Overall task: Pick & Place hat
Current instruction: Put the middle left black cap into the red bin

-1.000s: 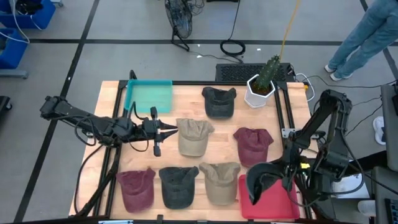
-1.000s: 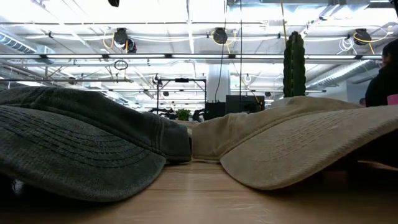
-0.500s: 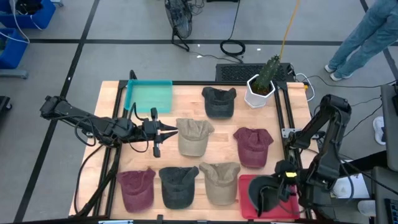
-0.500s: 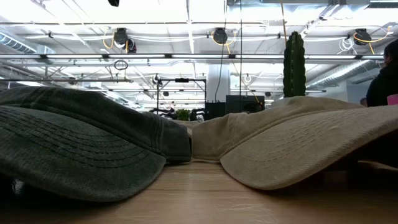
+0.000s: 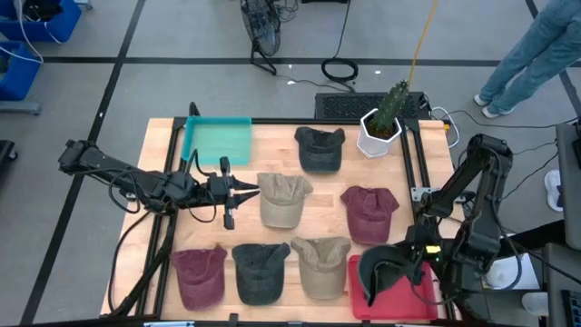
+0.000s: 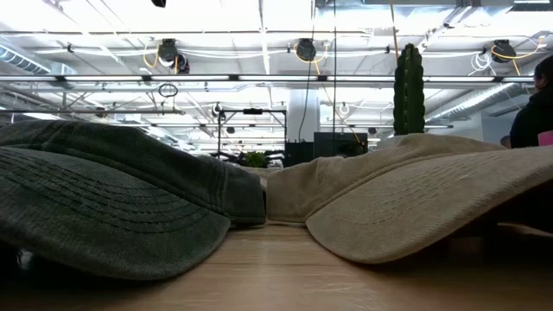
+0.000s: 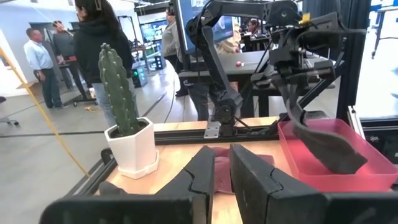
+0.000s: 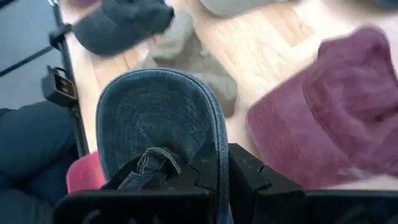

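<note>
A dark grey cap (image 5: 379, 270) hung brim-down over the red tray (image 5: 408, 301) at the table's front right, pinched in the right gripper (image 5: 419, 264), while six other caps lay spread across the tabletop.

You are looking into a robotics lab or workshop hall. The table (image 5: 163, 136) stands on a grey floor (image 5: 182, 36) crossed by dark lines, with cables (image 5: 340, 68) trailing behind it. The ceiling (image 6: 259, 52) is open, with trusses, ducts and strip lights. Beyond a potted cactus (image 7: 121, 99), people (image 7: 43, 62) stand among monitors (image 7: 186, 28) and benches.
</note>
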You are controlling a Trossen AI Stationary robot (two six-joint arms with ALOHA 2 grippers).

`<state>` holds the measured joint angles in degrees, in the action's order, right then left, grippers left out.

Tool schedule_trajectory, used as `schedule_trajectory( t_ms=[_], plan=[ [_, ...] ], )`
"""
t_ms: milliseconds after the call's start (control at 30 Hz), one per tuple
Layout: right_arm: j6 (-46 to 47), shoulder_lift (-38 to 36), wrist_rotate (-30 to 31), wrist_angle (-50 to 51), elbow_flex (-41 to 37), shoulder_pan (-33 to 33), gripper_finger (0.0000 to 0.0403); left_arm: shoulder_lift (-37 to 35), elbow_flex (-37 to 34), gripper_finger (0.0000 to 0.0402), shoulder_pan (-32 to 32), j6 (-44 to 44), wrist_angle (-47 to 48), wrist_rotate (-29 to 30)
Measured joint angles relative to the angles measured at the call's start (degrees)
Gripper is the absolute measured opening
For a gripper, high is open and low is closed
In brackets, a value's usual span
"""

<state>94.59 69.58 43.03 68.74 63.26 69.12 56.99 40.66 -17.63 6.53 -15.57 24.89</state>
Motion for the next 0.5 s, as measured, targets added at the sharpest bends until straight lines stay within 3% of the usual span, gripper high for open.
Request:
schedule_trajectory(
  t_ms=[267,500],
  plan=[
    [-4.9,-0.9,6.5,5.8,5.2,0.0,0.0005,0.0,0.0,0.0056,0.0,0.7,0.8,0.0],
    [-14.0,-0.9,8.8,7.7,9.8,0.0,0.0005,0.0,0.0,0.0056,0.0,0.5,3.3,0.0]
  ],
)
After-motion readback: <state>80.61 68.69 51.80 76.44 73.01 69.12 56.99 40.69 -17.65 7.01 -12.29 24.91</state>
